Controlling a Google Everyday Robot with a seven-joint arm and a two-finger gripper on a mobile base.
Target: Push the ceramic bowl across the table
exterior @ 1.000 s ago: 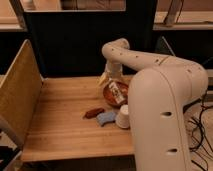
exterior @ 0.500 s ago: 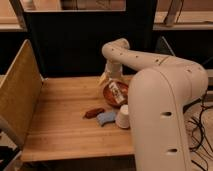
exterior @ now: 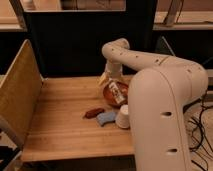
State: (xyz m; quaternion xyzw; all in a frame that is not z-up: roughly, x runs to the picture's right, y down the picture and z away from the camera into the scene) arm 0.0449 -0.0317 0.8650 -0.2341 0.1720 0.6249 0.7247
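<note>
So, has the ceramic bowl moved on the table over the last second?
No. The ceramic bowl sits just as far behind the white cup as before, with the hand over it.

Scarcely any change — gripper (exterior: 116, 93) at the ceramic bowl (exterior: 108, 96), as before

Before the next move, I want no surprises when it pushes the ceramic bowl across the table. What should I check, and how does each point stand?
1. Hand at the ceramic bowl: ok, it is down over the bowl.
2. Hand touching the bowl: cannot tell.
3. Bowl upright on the table: ok.
4. Bare wood to the left of the bowl: ok.
5. Way toward the near edge: not ok, the white cup, a blue object and a dark-red piece lie there.
6. Cup apart from the bowl: cannot tell.
</note>
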